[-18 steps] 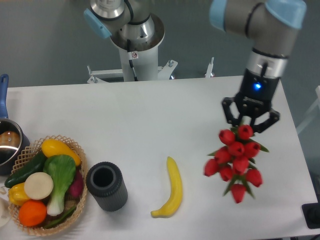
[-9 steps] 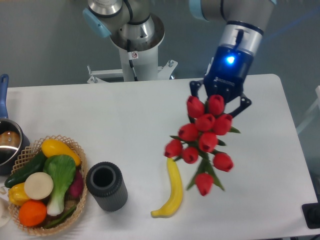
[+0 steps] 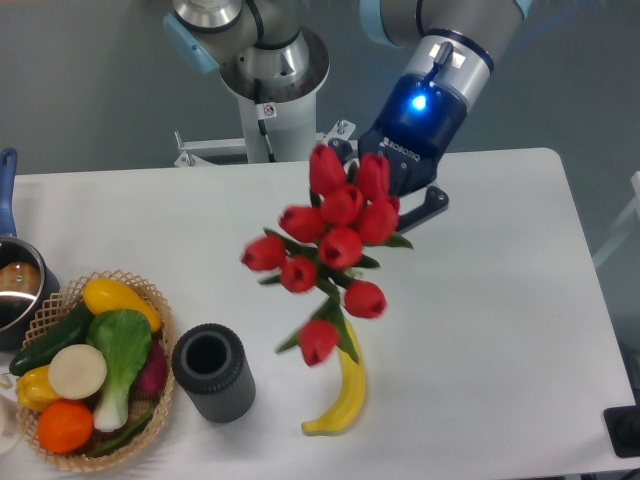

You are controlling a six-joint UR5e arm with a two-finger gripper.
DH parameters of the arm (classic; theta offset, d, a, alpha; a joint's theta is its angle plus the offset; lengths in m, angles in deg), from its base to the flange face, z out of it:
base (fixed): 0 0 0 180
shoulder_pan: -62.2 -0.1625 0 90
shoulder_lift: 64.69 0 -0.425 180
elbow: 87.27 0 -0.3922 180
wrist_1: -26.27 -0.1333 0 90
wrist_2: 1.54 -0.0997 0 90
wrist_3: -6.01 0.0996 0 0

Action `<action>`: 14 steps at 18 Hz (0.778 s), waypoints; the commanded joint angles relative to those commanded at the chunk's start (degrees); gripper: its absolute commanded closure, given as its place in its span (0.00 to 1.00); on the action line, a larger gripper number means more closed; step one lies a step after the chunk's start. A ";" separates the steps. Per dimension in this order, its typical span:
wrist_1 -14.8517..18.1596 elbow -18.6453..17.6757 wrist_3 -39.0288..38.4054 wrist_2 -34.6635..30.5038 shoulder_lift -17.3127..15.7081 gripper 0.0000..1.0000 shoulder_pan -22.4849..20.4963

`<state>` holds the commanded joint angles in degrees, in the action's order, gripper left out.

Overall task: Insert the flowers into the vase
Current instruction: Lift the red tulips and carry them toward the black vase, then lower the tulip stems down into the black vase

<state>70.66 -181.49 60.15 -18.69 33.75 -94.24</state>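
Nine-odd flowers face the camera, tilted left, apparently clamped by gripper

the gripper holds the flowers in the air above the table, blooms toward the camera. the vase stands upright between the basket and the banana.

Ribbed matt vase, seemingly plastic
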 joint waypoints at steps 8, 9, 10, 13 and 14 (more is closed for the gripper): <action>0.00 2.71 0.26 9.67 3.77 1.00 2.37; 0.00 3.33 0.35 10.20 4.56 1.00 3.50; 0.00 4.38 0.53 10.72 5.35 1.00 4.47; 0.00 4.83 0.53 12.74 7.29 1.00 7.63; 0.00 4.92 0.53 13.01 7.99 1.00 7.99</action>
<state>70.66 -176.57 60.67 -5.68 41.74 -86.25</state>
